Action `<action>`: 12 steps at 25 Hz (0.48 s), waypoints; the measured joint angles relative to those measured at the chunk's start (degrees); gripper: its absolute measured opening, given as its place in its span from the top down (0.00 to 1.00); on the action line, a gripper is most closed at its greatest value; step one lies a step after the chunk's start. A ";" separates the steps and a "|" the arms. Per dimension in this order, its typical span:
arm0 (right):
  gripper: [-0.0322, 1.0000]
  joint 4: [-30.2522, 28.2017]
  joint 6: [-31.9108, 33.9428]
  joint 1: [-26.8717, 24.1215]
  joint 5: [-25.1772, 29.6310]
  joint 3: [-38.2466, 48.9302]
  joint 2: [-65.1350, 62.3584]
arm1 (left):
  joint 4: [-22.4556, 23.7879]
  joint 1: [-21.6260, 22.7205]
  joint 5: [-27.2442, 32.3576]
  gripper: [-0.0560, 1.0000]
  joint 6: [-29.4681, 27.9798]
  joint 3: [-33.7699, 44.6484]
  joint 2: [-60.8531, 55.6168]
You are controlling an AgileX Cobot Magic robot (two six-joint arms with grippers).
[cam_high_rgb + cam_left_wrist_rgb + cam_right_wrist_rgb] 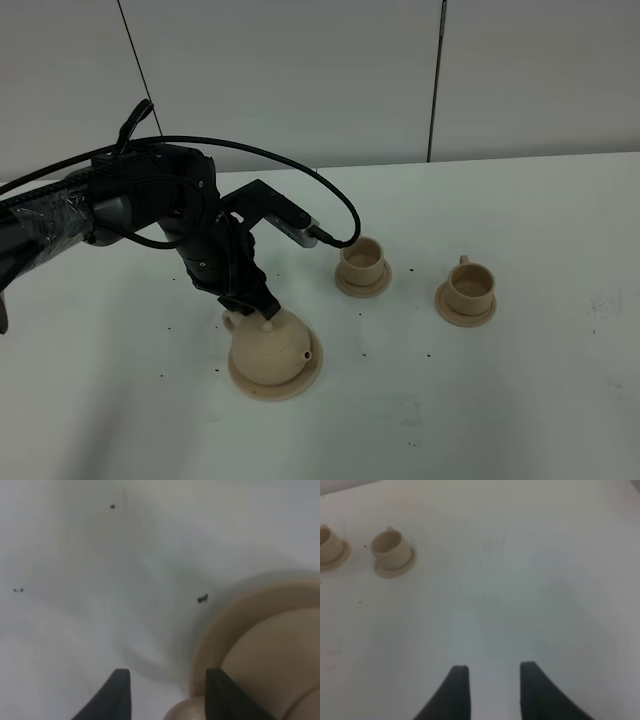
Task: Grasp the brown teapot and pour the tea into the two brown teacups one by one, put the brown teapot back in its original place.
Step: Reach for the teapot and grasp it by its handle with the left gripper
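Grasp step: left tool (255,305), jaws parted & empty, hangs at handle side of brown teapot (268,345), which sits on its wide saucer (305,383) on the bench (500,400); next: straddle handle, close, lift level twd two brown teacups (362,262) (468,288).

You see the brown teapot (270,348) as smooth, matt ceramic without shine. The two brown teacups (362,258), their small saucers (465,318) and the wide saucer (303,384) under the pot have the same matt ceramic look. The tabletop (530,400) is white, smooth and dull, with small dark specks. The fingers (120,695) of the left gripper (167,675) look like matt black plastic.
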 joint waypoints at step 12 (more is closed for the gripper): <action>0.74 0.00 0.00 0.00 0.00 0.00 0.00 | 0.07 0.33 4.81 0.55 -2.59 0.00 -1.11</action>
